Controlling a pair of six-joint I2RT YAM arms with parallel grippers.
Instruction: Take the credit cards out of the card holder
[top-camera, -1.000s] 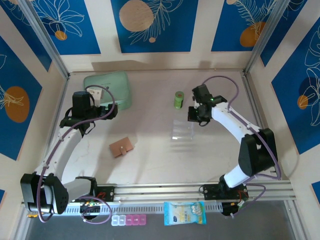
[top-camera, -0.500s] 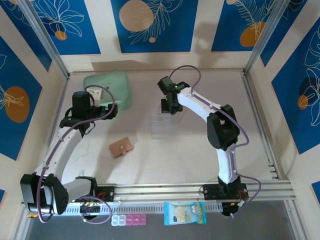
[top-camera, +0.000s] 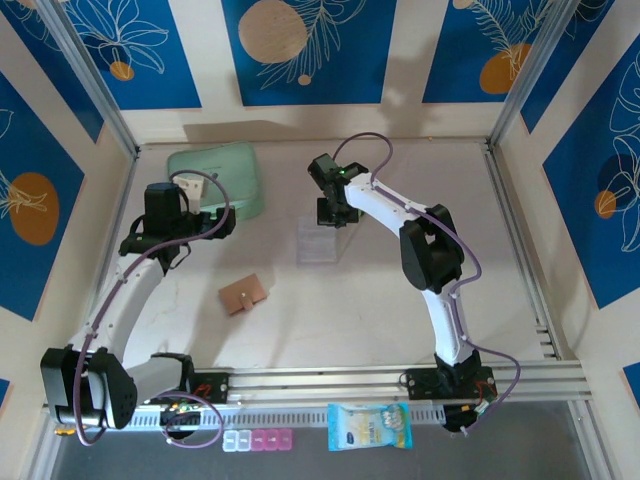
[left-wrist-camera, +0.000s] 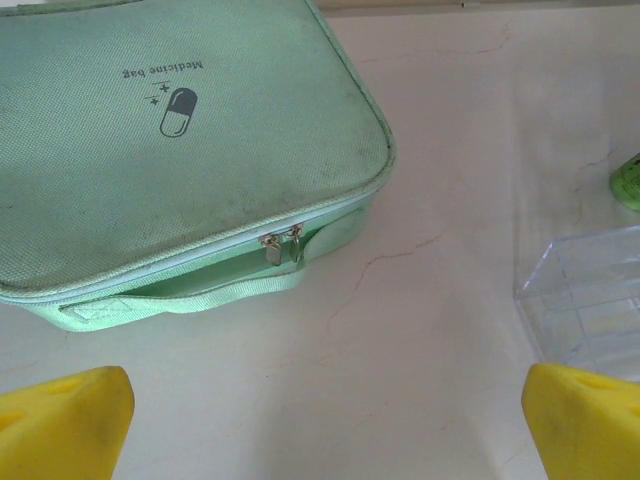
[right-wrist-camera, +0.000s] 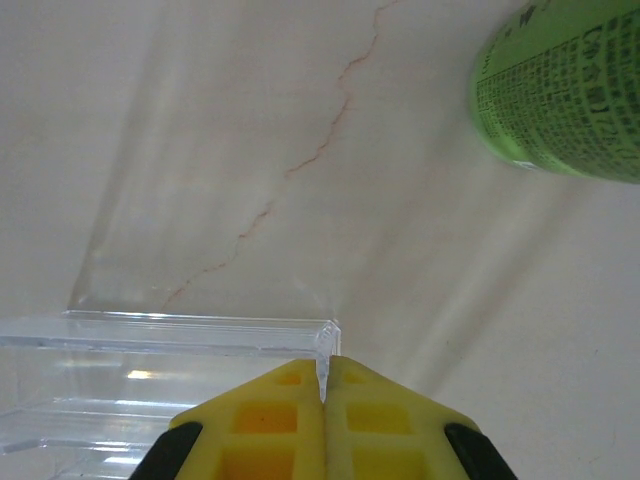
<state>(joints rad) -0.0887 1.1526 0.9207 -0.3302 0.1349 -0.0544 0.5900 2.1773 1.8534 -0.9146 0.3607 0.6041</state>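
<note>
Right tool (right-wrist-camera: 322, 382) pinches the box (right-wrist-camera: 150, 345) wall; left tool (left-wrist-camera: 320, 430) is spread. I should carry it low, level, landing beside the holder (top-camera: 244, 294), not atop it.

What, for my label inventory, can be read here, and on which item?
"Medicine bag", beside a capsule symbol and plus signs: on the mint-green zip case, upside down in the left wrist view.
Green cylinder: dense small print, too blurred to read.
Packet at the near edge: print too small to read.
</note>
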